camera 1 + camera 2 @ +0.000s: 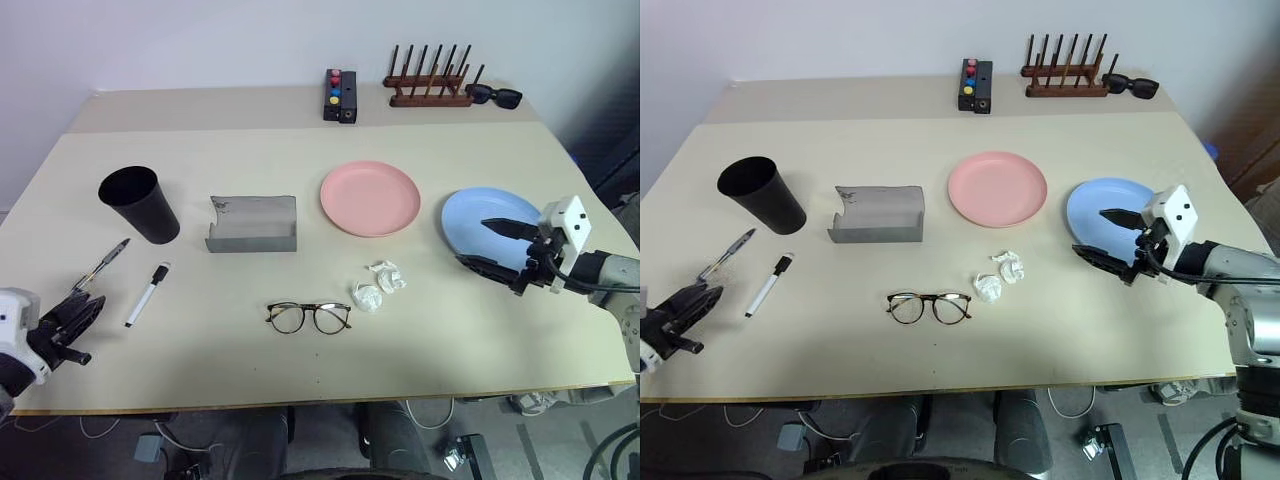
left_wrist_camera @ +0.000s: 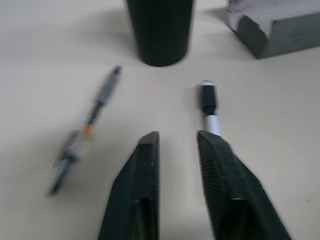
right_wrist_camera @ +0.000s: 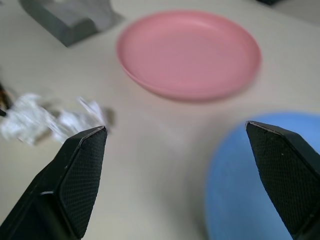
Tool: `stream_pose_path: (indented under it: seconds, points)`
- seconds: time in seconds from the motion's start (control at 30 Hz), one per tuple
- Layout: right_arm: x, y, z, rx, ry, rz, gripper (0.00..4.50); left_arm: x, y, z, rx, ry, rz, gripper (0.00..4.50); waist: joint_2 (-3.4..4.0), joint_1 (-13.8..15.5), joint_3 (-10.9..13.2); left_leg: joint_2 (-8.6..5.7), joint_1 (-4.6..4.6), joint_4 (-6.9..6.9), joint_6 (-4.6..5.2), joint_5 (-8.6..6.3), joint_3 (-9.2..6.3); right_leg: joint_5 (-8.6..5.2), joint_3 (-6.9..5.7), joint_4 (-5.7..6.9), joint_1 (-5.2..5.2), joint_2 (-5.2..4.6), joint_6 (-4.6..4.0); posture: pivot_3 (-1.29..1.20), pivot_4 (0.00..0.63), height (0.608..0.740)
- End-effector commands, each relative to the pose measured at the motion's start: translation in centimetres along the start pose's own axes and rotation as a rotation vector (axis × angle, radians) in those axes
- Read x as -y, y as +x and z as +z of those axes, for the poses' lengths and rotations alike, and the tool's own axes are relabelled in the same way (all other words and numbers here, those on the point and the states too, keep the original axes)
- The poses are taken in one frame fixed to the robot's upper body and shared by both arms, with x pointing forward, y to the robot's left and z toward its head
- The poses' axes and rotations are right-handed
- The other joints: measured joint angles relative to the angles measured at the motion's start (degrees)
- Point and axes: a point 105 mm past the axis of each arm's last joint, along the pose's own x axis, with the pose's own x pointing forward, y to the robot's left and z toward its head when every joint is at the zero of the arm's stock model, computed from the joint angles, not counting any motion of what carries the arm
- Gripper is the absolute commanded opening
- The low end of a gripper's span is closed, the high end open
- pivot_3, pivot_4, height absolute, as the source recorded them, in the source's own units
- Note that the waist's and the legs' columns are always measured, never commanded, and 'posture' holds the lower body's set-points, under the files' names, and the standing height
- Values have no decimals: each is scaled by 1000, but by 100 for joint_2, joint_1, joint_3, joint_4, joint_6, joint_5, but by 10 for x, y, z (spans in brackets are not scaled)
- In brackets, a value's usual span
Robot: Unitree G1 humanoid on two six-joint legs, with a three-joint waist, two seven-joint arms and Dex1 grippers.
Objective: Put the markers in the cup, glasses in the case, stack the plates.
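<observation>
Pale beige counter [image 1: 300, 400] against a white wall; nothing of the task looks done yet.

Tall black tapered plastic cup [image 1: 140, 204] stands upright at the left. Near it lie both markers, well apart from each other: white-bodied marker with black cap [image 1: 148, 294] and dark silvery pointed pen [image 1: 103, 265]. Grey box-like case [image 1: 252, 224] sits mid-counter; thin tortoiseshell eyeglasses [image 1: 308, 317] lie nearer the front edge, beside two crumpled white scraps [image 1: 377, 286]. Salmon pink round plate [image 1: 370, 197] and light blue round plate [image 1: 475, 215] lie apart on the right.

Left gripper [image 2: 177, 141] hovers low near the white marker, fingers parted by a narrow gap, holding nothing. Right gripper [image 3: 176, 131] hovers at the blue plate's near rim, fingers spread wide, empty.

Judgement: step in hand is picking a marker. Widen the fingers, shift toward the white barrel, straddle it across its length, grip near the middle so it hangs balanced for the cup.

Left wrist view shows that marker sits off to one side of the gap, partly behind one finger; head views cannot tell this. Head views alone place the glasses, rack [image 1: 430, 85] and sunglasses [image 1: 495, 96].
</observation>
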Motion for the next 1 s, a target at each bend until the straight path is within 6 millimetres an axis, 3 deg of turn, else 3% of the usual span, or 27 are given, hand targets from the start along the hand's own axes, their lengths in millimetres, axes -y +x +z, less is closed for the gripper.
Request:
stream_pose_path:
  seconds: [0.03, 0.13, 0.33, 0.7, 0.8, 1.0]
  points:
    - [-20, 10, 25, 79, -64, 82, 4500, 10, 15, 10, -30, 56, -24, 2903, -1, -3, 0, 0, 0, 0, 0, 0, 0, 0, 0, 0, 0, 0, 0, 0, 150, 734]
    - [-40, 21, 33, 118, -73, 153, 4500, 14, 26, 11, -58, 68, -29, 4367, -2, -17, 0, 0, 0, -4, 0, 0, -3, 1, -1, 0, -1, 2, 0, 0, 150, 734]
    - [-94, 44, 46, 195, -45, 328, 4500, 19, 39, 5, -122, 54, -36, 4367, -2, -10, 0, 1, 0, -5, 0, 0, -5, 2, -2, 2, -4, 4, 0, 0, 150, 734]
    - [-124, 57, 45, 223, 9, 413, 4500, 27, 48, -1, -172, -22, -52, 4367, -6, -5, -2, 0, -1, -3, 0, 0, -8, 2, -4, 2, -5, 3, 0, 0, 150, 734]
    - [-125, 58, 45, 228, 12, 420, 4500, 26, 49, -2, -172, -35, -44, 3526, -5, -10, -2, 0, -1, -4, 0, 0, -7, 2, -4, 2, -6, 3, 0, 0, 150, 734]
    - [-126, 59, 42, 234, 20, 423, 4500, 24, 50, -4, -183, -35, -33, 510, -6, -2, -2, 0, -2, -3, 0, 0, -7, 2, -4, 2, -6, 3, 0, 0, 150, 734]
